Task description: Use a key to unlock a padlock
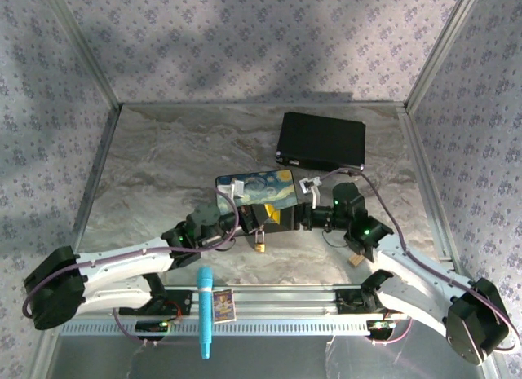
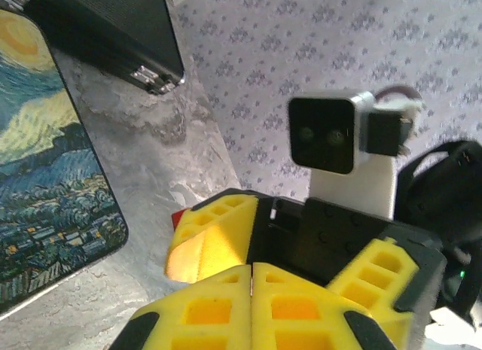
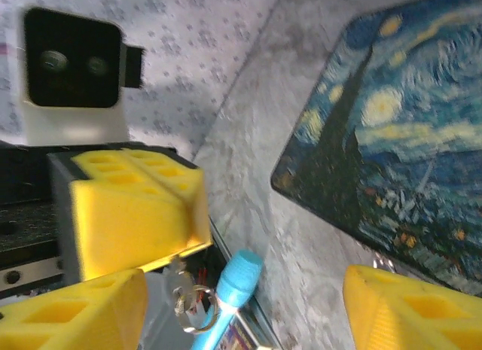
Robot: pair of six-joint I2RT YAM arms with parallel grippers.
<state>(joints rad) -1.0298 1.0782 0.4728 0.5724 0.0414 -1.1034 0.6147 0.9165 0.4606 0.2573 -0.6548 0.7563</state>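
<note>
Nearest of all, on the rail well to the near-left of the painted box [image 1: 254, 186], lies a blue microphone [image 1: 204, 311], with a small card [image 1: 224, 304] just beside it on the right. Beyond them the left gripper [image 2: 251, 278] reaches to the box's near edge, its 2 yellow fingers [image 3: 128, 214] pressed flat together. The padlock [image 1: 259, 242] hangs, silver loop up and brass body down, just off the middle of the box's near edge. The right wrist view shows a silvery ring-like piece [image 3: 188, 299] dangling under the left gripper's fingers, too blurred to name. Facing it from the right, the right gripper [image 3: 245, 282] has its 2 fingers spread wide, clear of the padlock and just beside the left gripper. Near-right of the box, a tan wooden block [image 1: 356, 259] lies on the marble table [image 1: 163, 167]. Behind the box's right end sits a black case [image 1: 322, 141]; I cannot tell whether the 2 touch.
</note>
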